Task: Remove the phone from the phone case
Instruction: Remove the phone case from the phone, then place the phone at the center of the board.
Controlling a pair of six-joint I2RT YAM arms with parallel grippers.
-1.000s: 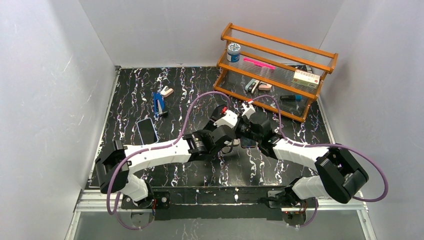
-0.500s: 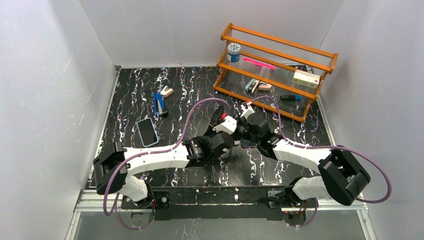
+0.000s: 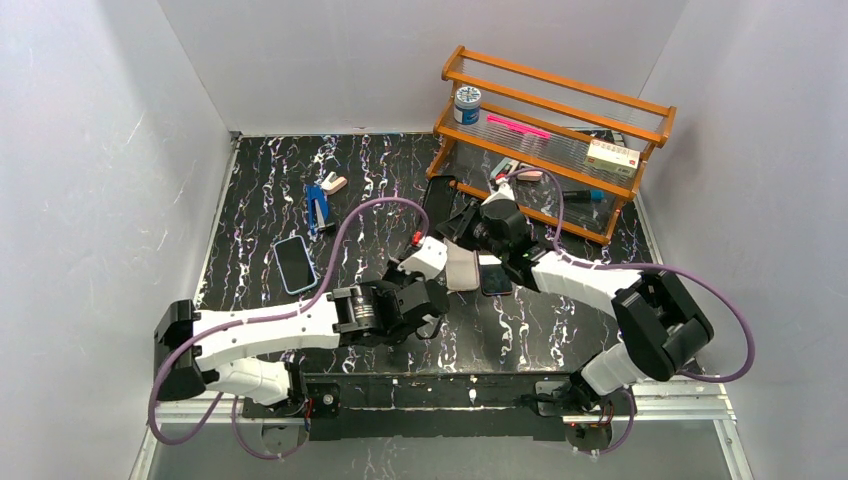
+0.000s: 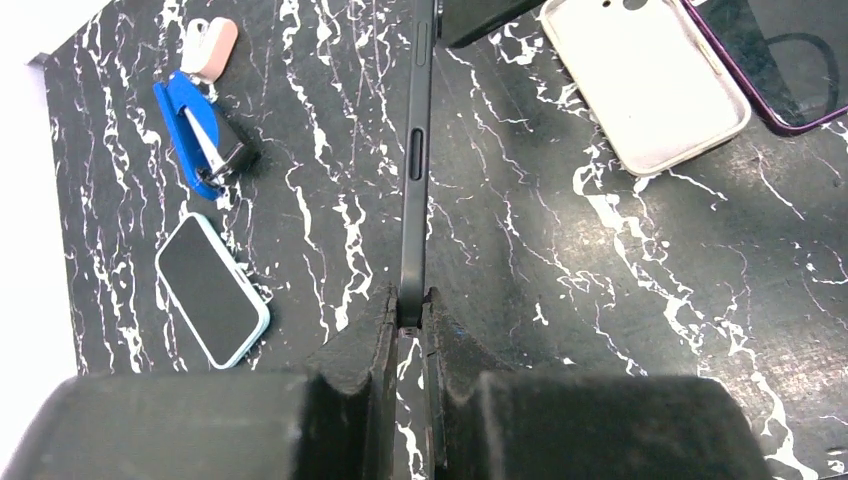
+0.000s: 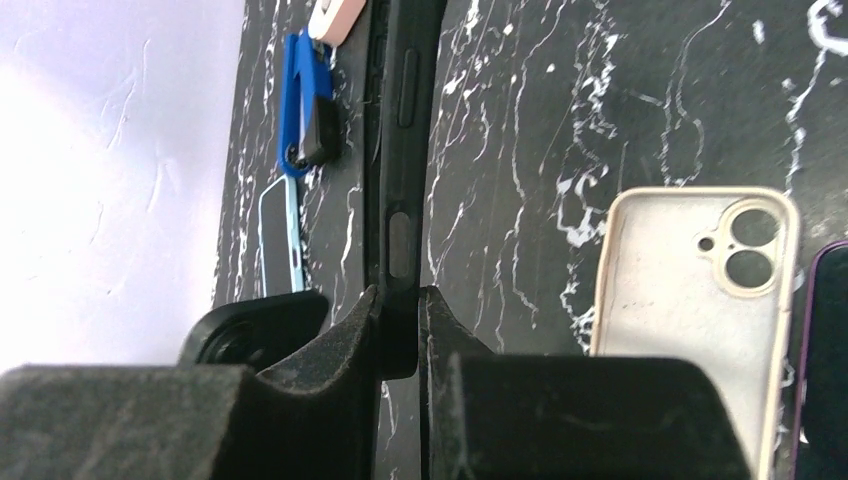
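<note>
**Phone and case, one to each claw**

Pinched between the closed fingers of the left claw (image 4: 410,305): the phone (image 4: 414,170), edge-on, thin and dark, running up the middle of the frame above the table (image 4: 600,300). Clamped in the right claw (image 5: 400,300): the black case (image 5: 400,120), also edge-on, button covers showing, reaching the top edge.

In the top view, only one black slab at upper centre between both claws. No telling there whether fully apart.

Upper right of the left wrist view: a cream case (image 4: 645,85) just beside a purple-rimmed phone (image 4: 790,60). At left: a blue stapler (image 4: 200,130) and a blue-cased phone (image 4: 210,290).

On the rack (image 3: 600,92), a box (image 3: 612,155), its label too small to read.
</note>
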